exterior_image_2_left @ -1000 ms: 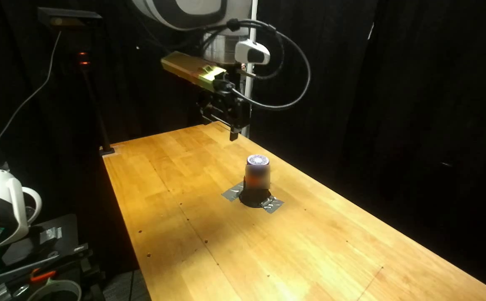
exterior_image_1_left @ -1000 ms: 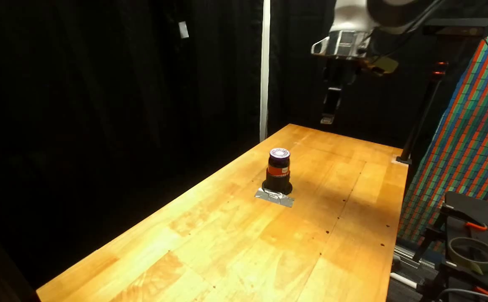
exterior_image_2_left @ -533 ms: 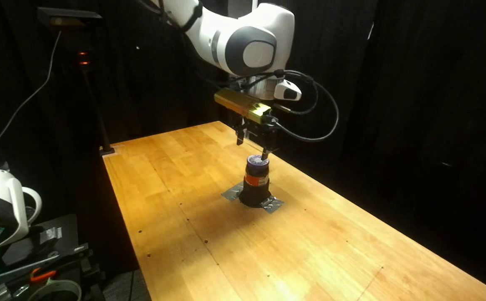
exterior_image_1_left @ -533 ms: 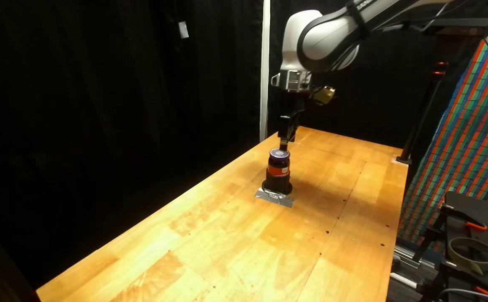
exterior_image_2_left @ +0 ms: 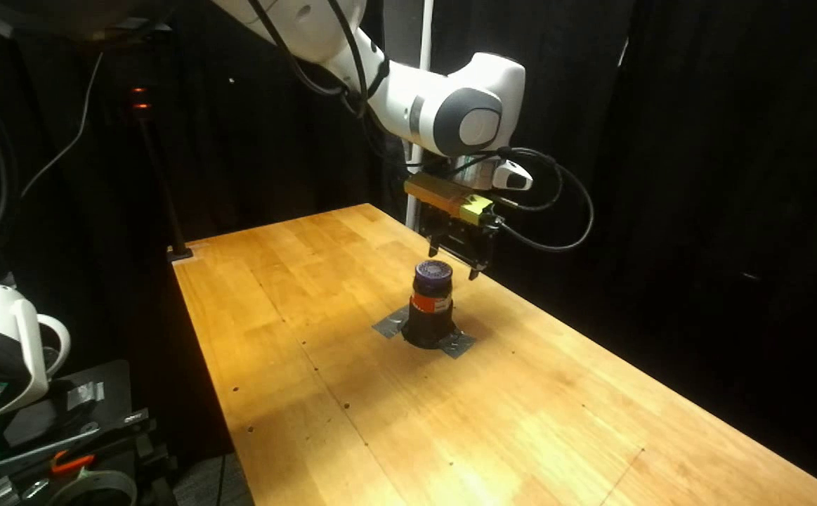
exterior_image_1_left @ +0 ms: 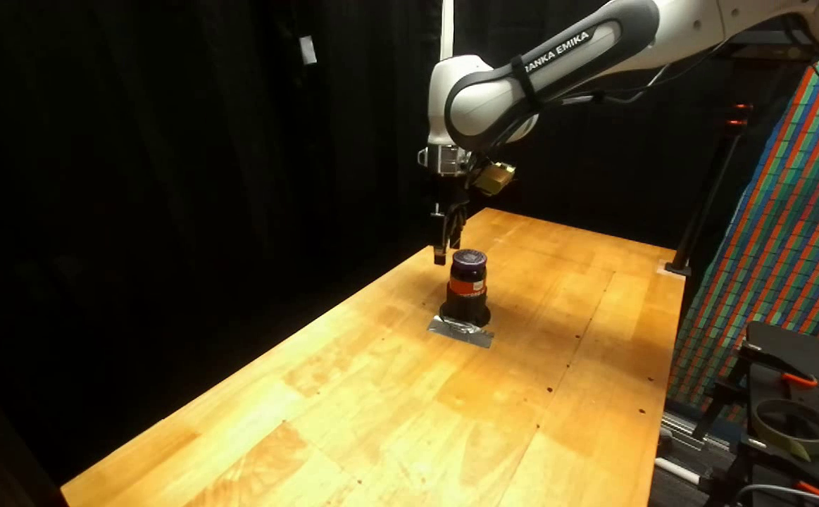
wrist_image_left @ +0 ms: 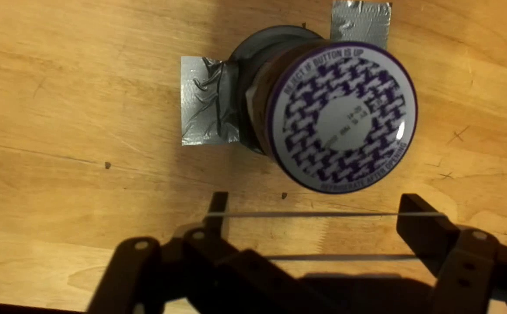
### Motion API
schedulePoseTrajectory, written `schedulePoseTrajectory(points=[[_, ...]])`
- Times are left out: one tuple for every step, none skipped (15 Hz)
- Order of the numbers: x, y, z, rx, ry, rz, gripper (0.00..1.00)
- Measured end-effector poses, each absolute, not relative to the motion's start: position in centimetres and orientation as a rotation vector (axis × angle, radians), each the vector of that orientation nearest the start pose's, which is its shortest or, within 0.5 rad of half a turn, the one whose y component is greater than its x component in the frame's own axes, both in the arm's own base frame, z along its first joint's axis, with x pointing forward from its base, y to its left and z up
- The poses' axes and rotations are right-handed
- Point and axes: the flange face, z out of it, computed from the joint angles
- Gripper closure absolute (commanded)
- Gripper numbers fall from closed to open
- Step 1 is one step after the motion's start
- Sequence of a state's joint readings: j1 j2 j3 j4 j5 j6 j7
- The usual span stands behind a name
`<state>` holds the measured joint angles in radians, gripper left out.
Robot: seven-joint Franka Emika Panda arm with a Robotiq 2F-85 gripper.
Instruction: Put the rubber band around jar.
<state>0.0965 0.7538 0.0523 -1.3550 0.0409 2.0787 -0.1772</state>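
The jar [exterior_image_1_left: 468, 285] stands upright in a black round base [exterior_image_1_left: 464, 310] taped to the table; it has a purple-and-white lid and an orange-red label. It also shows in an exterior view [exterior_image_2_left: 431, 302], and its lid fills the upper middle of the wrist view [wrist_image_left: 342, 117]. My gripper [exterior_image_1_left: 448, 253] is open, pointing down beside the jar at about lid height or a little above, apart from it; it also shows in an exterior view [exterior_image_2_left: 454, 263]. In the wrist view the rubber band [wrist_image_left: 310, 214] is stretched between the spread fingers [wrist_image_left: 313, 203], in two strands, below the lid's edge.
Silver tape [exterior_image_1_left: 460, 332] holds the base to the wooden table [exterior_image_1_left: 409, 422]. The gripper is close to one long table edge, with a black curtain beyond it. A black stand [exterior_image_2_left: 162, 183] is at the far corner. A cart with tape rolls [exterior_image_1_left: 793, 426] is beside the table.
The arm has come from the far end of the table, lowering and moving toward the jar, now beside it near the table edge. The jar has not moved.
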Motion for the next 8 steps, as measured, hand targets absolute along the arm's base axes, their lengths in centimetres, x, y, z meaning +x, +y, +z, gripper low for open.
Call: schedulePoseTrajectory(points=[[72.93, 10.43, 26.98, -3.034, -0.449, 0.08, 0.0], [73.15, 10.6, 26.79, -3.032, -0.451, 0.129, 0.0], [73.26, 10.77, 26.68, -3.029, -0.452, 0.176, 0.0], [73.35, 10.93, 26.65, -3.025, -0.455, 0.223, 0.0], [73.41, 11.07, 26.62, -3.021, -0.458, 0.265, 0.0], [73.45, 11.18, 26.58, -3.017, -0.46, 0.305, 0.0], [73.47, 11.3, 26.53, -3.014, -0.462, 0.343, 0.0], [73.43, 11.39, 26.37, -3.011, -0.462, 0.383, 0.0]])
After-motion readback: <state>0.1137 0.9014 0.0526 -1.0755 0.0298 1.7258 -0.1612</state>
